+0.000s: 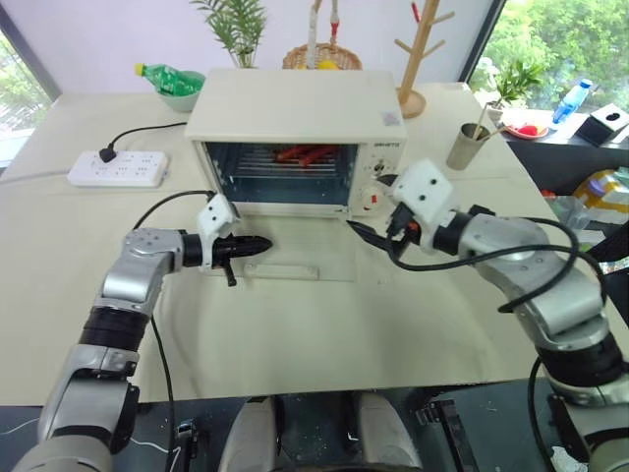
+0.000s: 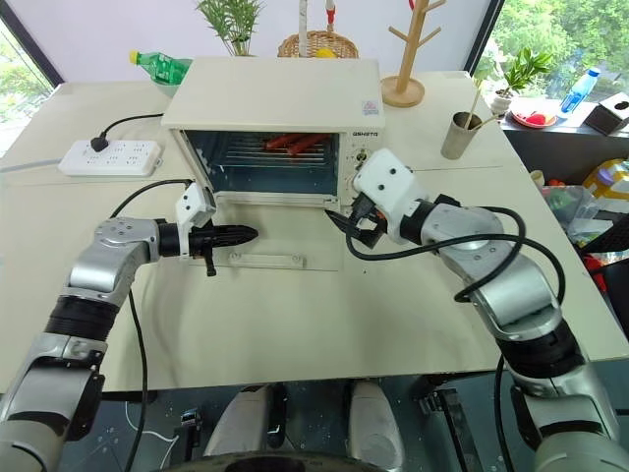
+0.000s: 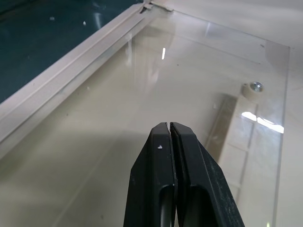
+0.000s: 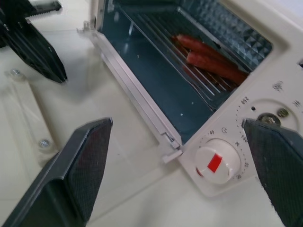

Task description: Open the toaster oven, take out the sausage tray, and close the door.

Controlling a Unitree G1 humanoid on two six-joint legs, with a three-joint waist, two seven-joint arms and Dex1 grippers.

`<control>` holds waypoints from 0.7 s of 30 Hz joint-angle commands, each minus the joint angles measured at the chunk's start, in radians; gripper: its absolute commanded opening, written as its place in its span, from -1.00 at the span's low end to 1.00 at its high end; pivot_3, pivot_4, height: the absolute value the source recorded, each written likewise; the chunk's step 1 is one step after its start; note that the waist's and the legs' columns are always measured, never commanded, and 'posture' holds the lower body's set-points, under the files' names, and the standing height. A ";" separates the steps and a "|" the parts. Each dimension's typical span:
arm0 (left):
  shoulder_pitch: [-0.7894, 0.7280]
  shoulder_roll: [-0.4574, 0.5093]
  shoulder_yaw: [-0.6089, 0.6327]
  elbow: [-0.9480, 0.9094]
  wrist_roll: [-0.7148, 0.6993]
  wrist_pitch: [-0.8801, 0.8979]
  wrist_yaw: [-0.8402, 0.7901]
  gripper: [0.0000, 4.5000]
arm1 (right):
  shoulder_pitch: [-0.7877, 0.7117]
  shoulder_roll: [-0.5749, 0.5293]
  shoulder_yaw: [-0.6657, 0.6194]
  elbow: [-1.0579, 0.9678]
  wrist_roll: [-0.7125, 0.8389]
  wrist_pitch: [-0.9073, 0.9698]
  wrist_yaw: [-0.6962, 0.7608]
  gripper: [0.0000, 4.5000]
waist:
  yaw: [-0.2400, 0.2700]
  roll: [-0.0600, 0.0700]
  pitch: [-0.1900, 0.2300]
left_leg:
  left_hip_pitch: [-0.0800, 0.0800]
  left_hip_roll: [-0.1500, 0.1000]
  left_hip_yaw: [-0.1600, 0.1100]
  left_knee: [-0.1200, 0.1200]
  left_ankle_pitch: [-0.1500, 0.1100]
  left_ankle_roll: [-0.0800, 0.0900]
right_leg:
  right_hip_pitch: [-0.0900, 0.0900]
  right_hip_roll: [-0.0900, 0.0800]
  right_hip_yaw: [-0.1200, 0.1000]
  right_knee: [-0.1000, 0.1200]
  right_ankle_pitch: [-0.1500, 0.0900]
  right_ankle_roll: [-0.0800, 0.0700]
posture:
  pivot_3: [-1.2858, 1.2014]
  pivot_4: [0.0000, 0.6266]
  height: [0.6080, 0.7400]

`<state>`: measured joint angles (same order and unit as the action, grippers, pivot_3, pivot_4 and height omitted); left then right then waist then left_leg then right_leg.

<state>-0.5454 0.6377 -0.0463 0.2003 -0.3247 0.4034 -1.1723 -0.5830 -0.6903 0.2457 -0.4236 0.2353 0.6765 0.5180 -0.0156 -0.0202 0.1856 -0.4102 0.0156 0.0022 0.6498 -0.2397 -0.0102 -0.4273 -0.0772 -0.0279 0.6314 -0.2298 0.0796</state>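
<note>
lying flat on the table (image 1: 324,344), the door (image 1: 295,261) is fully dropped, its glass pane stretching out from the oven (image 1: 295,138) mouth with the bar handle (image 2: 267,261) at its outer edge. that leaves the cavity clear for a reach inside.

the left gripper (image 1: 257,246) is low over the near left part of the pane, its two black fingers pressed together with nothing between them; the glass lies just under and ahead of the tips, and the handle a little beyond them. it is on the move now that its part, the door, is finished.

the right gripper (image 2: 346,222) has its jaws spread wide, empty. between and beyond them sits the oven's right front corner: the red knob (image 4: 214,163) close ahead, the door hinge beside it, and deeper in, past the jaws, the tray (image 4: 189,71) on the rack with two red sausages (image 4: 213,59) near the back. this wide stance probably readies it to take the tray's front edge, so step two seems about to begin.
</note>
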 commanded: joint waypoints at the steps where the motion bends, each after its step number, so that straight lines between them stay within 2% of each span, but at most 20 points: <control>1: -0.028 0.089 0.129 -0.202 -0.177 0.172 -0.039 -0.97 | -0.084 0.024 0.091 0.101 -0.153 -0.144 0.009 1.00 | -0.003 0.000 0.000 | 0.000 0.000 0.000 0.000 0.000 0.000 | 0.000 0.000 0.000 0.000 0.000 0.000 | 0.03 -0.52 1.00; 8: -0.058 0.171 0.245 -0.302 -0.305 0.322 0.026 -0.97 | -0.211 0.128 0.235 0.385 -0.408 -0.389 -0.008 1.00 | 0.002 0.000 0.000 | 0.000 -0.001 0.000 0.000 0.000 0.000 | 0.000 0.000 0.000 0.000 0.000 0.000 | 0.03 -0.52 1.00; 11: -0.042 0.184 0.253 -0.336 -0.336 0.354 0.035 -0.62 | -0.274 0.184 0.275 0.559 -0.509 -0.494 -0.051 1.00 | 0.001 0.000 0.000 | 0.000 -0.001 0.000 0.000 0.000 0.000 | 0.000 0.000 0.000 0.000 0.000 0.000 | 0.03 -0.52 1.00; 16: -0.010 0.187 0.260 -0.397 -0.369 0.374 0.063 0.47 | -0.351 0.251 0.300 0.777 -0.640 -0.614 -0.129 1.00 | -0.002 0.000 0.000 | 0.000 -0.001 0.000 -0.001 0.000 0.000 | 0.000 0.000 0.000 0.000 0.000 0.000 | 0.03 -0.52 1.00; 20: 0.004 0.193 0.268 -0.413 -0.393 0.399 0.088 0.47 | -0.385 0.308 0.299 0.907 -0.688 -0.672 -0.157 1.00 | -0.001 0.000 0.000 | 0.000 -0.001 0.000 -0.001 0.000 0.000 | 0.000 0.000 0.000 0.000 0.000 0.000 | 0.03 -0.52 1.00; 21: 0.010 0.198 0.269 -0.415 -0.397 0.404 0.087 0.56 | -0.391 0.321 0.300 0.934 -0.698 -0.686 -0.164 1.00 | -0.002 0.000 0.000 | 0.000 -0.001 0.000 -0.001 0.000 0.000 | 0.000 0.000 0.000 0.000 0.000 0.000 | 0.03 -0.52 1.00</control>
<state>-0.5384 0.8157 0.1849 -0.1842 -0.7017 0.8016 -1.0894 -0.9399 -0.3752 0.5576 0.4915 -0.4432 0.0198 0.3748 -0.0174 -0.0201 0.1860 -0.4102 0.0147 0.0019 0.6489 -0.2395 -0.0106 -0.4275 -0.0775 -0.0276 0.6317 -0.2297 0.0794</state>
